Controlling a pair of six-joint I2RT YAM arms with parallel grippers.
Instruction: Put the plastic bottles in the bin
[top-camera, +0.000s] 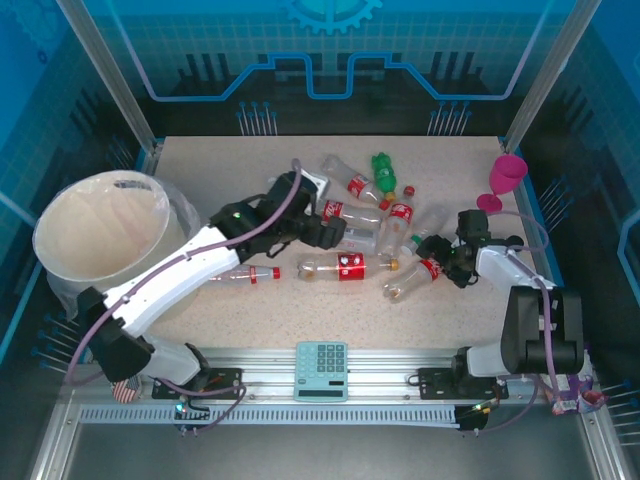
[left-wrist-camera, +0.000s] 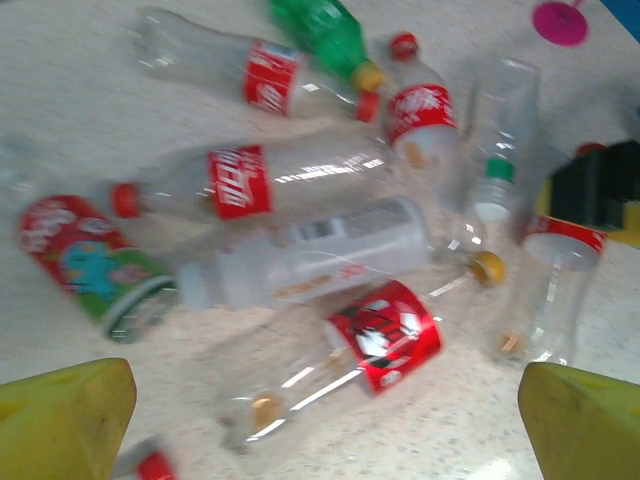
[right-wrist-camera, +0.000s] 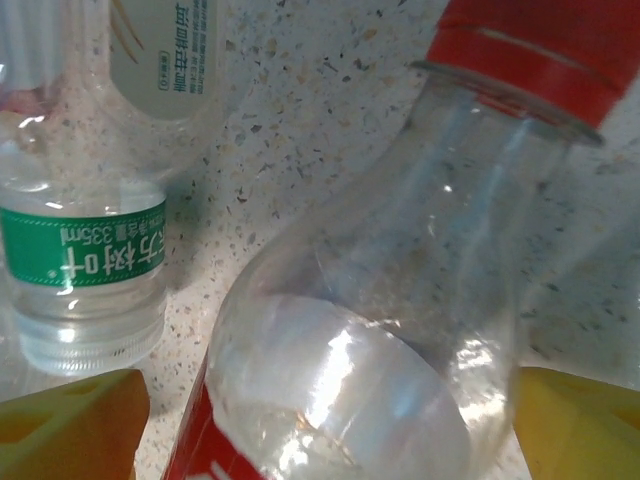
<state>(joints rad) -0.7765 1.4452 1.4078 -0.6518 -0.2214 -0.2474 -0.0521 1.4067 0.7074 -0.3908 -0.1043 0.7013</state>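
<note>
Several plastic bottles (top-camera: 365, 215) lie heaped mid-table, mostly red-labelled, with one green bottle (top-camera: 383, 167) at the back. The bin (top-camera: 100, 235), a wide cream bucket, stands at the far left. My left gripper (top-camera: 337, 235) hovers over the heap's left side. In the left wrist view it (left-wrist-camera: 325, 440) is open, yellow fingertips (left-wrist-camera: 65, 415) far apart, a red-labelled bottle (left-wrist-camera: 385, 335) lying ahead of them. My right gripper (top-camera: 452, 262) is low at the heap's right end. It (right-wrist-camera: 330, 430) straddles a clear red-labelled bottle (right-wrist-camera: 400, 300), with a gap at the left finger.
A pink goblet (top-camera: 503, 180) stands at the back right. A lone bottle (top-camera: 250, 274) lies by the left arm. A green-labelled clear bottle (right-wrist-camera: 85, 260) lies just left of the right gripper. A calculator (top-camera: 321, 368) sits on the front rail.
</note>
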